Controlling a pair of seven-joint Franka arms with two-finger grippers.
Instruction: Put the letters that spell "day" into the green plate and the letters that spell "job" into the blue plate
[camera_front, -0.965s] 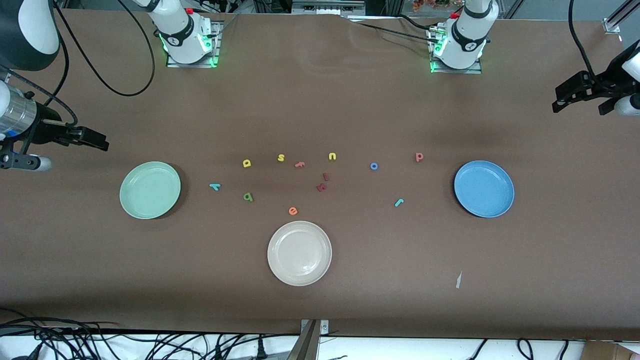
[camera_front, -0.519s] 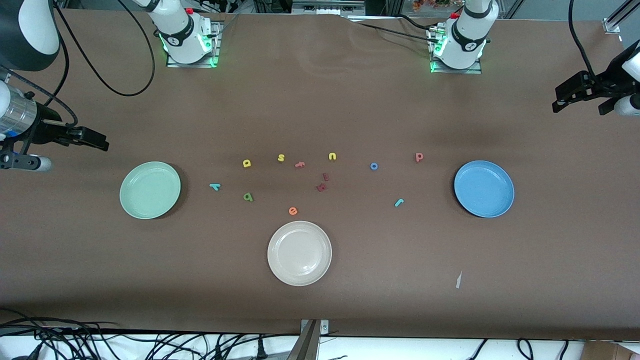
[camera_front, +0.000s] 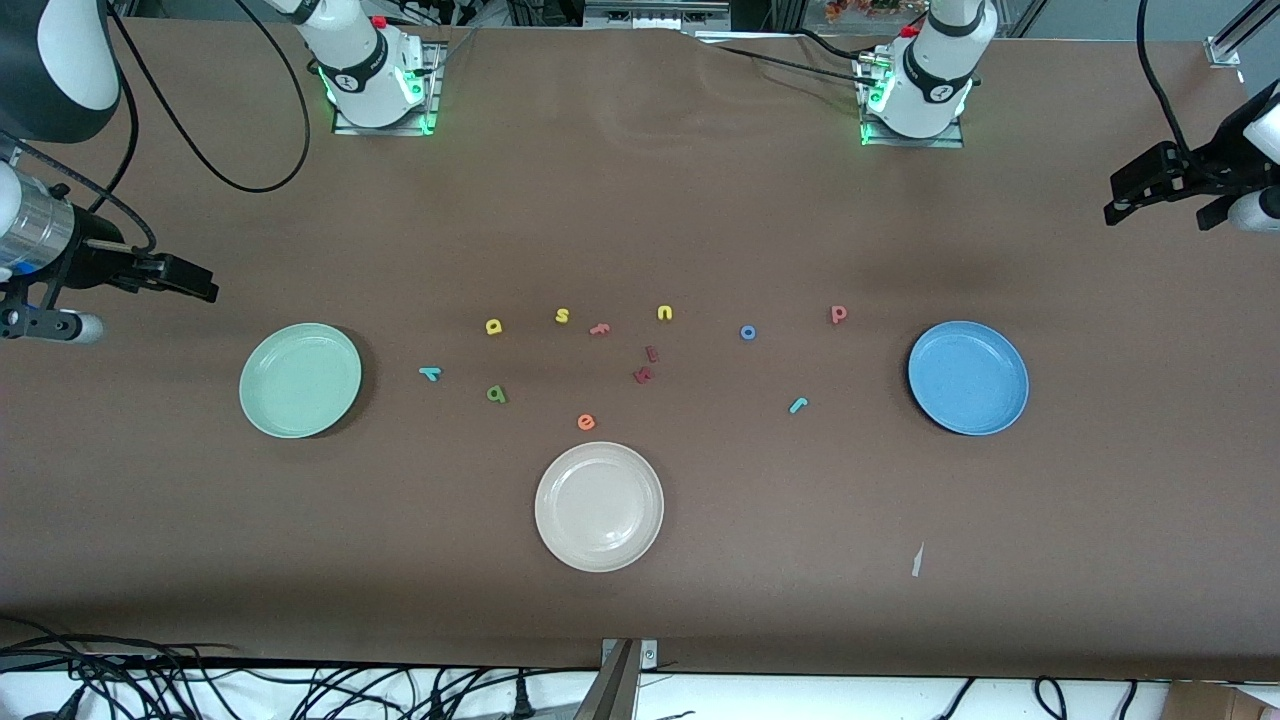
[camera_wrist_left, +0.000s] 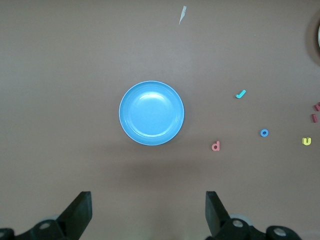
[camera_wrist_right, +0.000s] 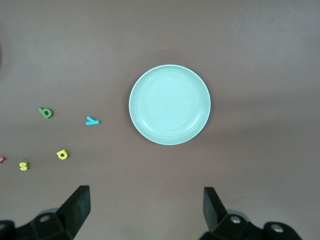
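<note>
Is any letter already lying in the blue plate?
No, the blue plate holds nothing; the blue "o" and teal "j" lie on the table beside it.

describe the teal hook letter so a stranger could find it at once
Start at the blue plate toward the left arm's end of the table. The teal hook letter lies beside it, toward the table's middle. It is nearer the front camera than the blue ring letter.

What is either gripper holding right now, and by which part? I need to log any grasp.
Nothing is held. The left gripper and right gripper both hang open and empty above the table.
</note>
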